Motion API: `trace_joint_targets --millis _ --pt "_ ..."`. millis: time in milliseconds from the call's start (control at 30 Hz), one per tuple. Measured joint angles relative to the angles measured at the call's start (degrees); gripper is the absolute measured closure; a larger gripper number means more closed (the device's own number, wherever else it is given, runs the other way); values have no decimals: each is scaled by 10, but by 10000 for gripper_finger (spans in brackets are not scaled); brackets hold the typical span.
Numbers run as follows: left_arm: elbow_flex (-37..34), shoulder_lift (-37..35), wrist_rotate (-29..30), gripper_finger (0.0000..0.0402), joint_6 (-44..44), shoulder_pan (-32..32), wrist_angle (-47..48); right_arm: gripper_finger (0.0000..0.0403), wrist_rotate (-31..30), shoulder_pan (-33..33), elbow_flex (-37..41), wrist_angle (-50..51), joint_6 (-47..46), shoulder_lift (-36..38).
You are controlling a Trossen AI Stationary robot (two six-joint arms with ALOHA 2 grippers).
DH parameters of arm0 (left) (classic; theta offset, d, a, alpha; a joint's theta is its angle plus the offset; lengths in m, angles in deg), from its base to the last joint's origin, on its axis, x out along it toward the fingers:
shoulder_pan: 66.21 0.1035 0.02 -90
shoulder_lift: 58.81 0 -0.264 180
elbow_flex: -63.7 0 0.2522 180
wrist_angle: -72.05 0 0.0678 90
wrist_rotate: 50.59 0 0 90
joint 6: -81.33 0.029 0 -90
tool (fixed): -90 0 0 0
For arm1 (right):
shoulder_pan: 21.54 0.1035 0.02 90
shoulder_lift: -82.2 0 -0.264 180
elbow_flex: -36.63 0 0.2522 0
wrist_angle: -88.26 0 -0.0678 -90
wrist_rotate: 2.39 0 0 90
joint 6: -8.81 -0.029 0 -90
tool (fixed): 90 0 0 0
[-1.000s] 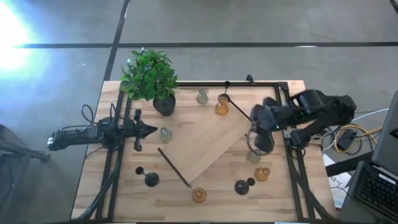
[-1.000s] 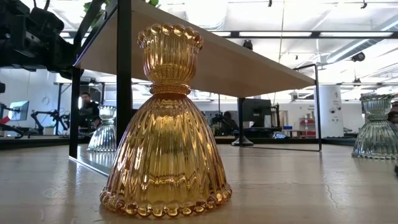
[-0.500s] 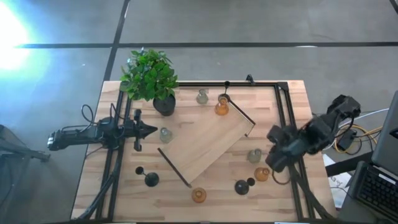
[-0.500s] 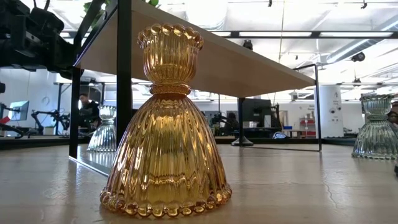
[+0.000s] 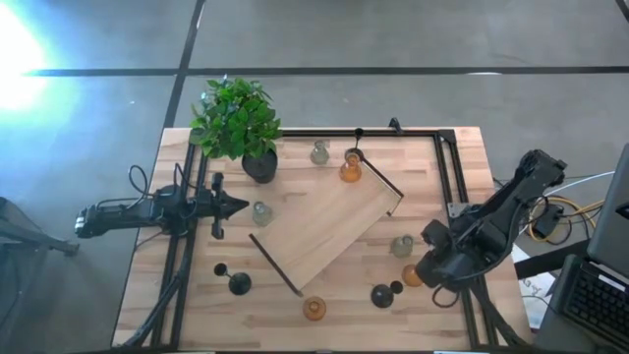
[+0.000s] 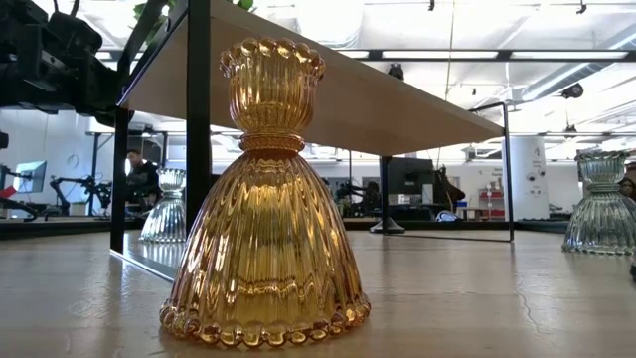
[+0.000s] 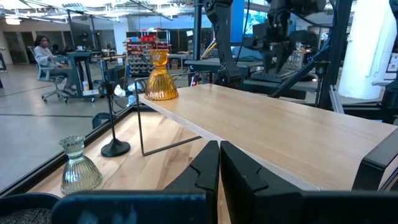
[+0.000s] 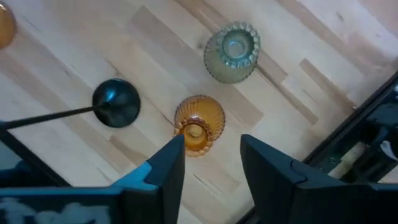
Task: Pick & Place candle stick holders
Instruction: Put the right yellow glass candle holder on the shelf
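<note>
Candle stick holders stand about the table. My right gripper [image 8: 211, 155] points down, open, above an amber glass holder [image 8: 198, 124] near the table's right near corner [image 5: 413, 275]; nothing is between its fingers. Beside that holder stand a pale green glass holder [image 8: 233, 51] and a black holder [image 8: 116, 102] with a thin stem. Another amber holder [image 6: 266, 199] stands by the near edge. My left gripper [image 7: 219, 168] waits shut and level at the table's left [image 5: 231, 206].
A raised wooden board [image 5: 329, 231] on thin black legs lies slantwise over the table's middle. A potted green plant [image 5: 236, 123] stands at the far left. More holders stand near it [image 5: 318, 152], [image 5: 351, 169], [image 5: 260, 212] and at the near left [image 5: 239, 284]. A black frame rail [image 5: 462, 246] runs along the right side.
My right gripper has swung from over the board's right end toward the table's near right corner, has come down and has rolled about its own axis. It now stands over the amber holder there. No holder has moved.
</note>
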Motion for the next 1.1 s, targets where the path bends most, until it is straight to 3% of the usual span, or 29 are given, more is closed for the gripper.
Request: trace_joint_targets --millis 233,667,1100 --pt "0 0 0 383 0 0 0 226 35 0 61 -52 -6 1" --pt "0 0 0 383 0 0 0 266 50 0 141 -158 -30 4" --pt "0 0 0 383 0 0 0 281 59 0 176 -173 -54 4"
